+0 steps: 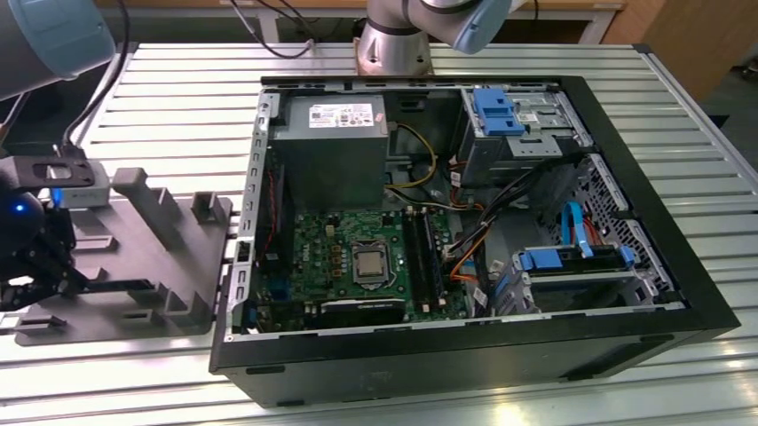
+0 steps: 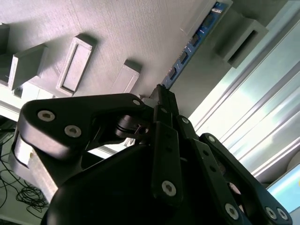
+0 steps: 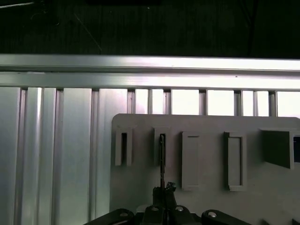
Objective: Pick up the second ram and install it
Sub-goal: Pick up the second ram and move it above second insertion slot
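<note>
The ram (image 2: 194, 40) is clamped at one end in the gripper (image 2: 161, 96). A grey holder (image 2: 117, 28) is seen just beyond it.

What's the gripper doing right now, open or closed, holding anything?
Gripper: closed on the second ram, over the gray holder.

In the second wrist view we lose much of the second ram (image 2: 193, 43) behind the gripper (image 2: 161, 96), whose fingers are closed over one end, while its other end runs off the picture's edge. In the first wrist view it stands edge-on as a thin dark line, so we cannot make out its chips. At the exterior view's left the gripper is cut off by the frame, as is the arm (image 1: 417, 34) at the far side.
</note>
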Controlling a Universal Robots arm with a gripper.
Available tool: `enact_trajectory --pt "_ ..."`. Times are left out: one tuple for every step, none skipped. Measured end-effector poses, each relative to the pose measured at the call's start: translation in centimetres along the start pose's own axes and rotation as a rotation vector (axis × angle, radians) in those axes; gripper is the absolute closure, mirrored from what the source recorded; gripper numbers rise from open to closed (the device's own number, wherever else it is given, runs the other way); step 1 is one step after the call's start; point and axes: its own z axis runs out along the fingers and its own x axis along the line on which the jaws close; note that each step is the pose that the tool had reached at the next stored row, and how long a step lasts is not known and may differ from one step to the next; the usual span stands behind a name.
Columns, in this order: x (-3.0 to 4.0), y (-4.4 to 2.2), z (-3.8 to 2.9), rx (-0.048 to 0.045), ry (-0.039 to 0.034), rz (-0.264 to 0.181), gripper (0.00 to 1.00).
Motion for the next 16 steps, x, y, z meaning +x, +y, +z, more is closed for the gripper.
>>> enact_trajectory --pt "-0.01 0.01 -0.15 0.0000 0.0000 0.000 0.89" --pt "-0.01 0.01 -0.32 -0.0001 0.0001 0.000 0.89" --pt "-0.01 0.02 -0.47 0.0000 0.0000 0.000 0.89" --pt "-0.02 0.02 -0.66 0.0000 0.0000 0.000 0.89" --pt "-0.02 0.03 -0.84 0.0001 0.0000 0.000 0.89" --pt "-0.03 0.04 -1.04 0.0000 0.0000 0.000 0.89" --pt "-0.04 0.04 -1.25 0.0000 0.0001 0.000 0.89" --pt "-0.04 0.05 -1.43 0.0001 0.0000 0.000 0.89" --pt "-0.05 0.06 -1.61 -0.0001 0.0001 0.000 0.89" --pt "-0.05 0.06 -1.77 0.0000 0.0000 0.000 0.89" --pt "-0.06 0.07 -1.94 -0.0001 0.0001 0.000 0.89" --pt "-0.06 0.07 -2.09 0.0000 0.0001 0.000 0.89" --pt "-0.06 0.08 -2.25 0.0000 0.0001 0.000 0.89" --pt "-0.07 0.09 -2.42 0.0000 0.0000 0.000 0.89" --pt "-0.08 0.09 -2.60 0.0001 0.0000 0.000 0.89" --pt "-0.08 0.10 -2.81 -0.0001 0.0001 0.000 0.89"
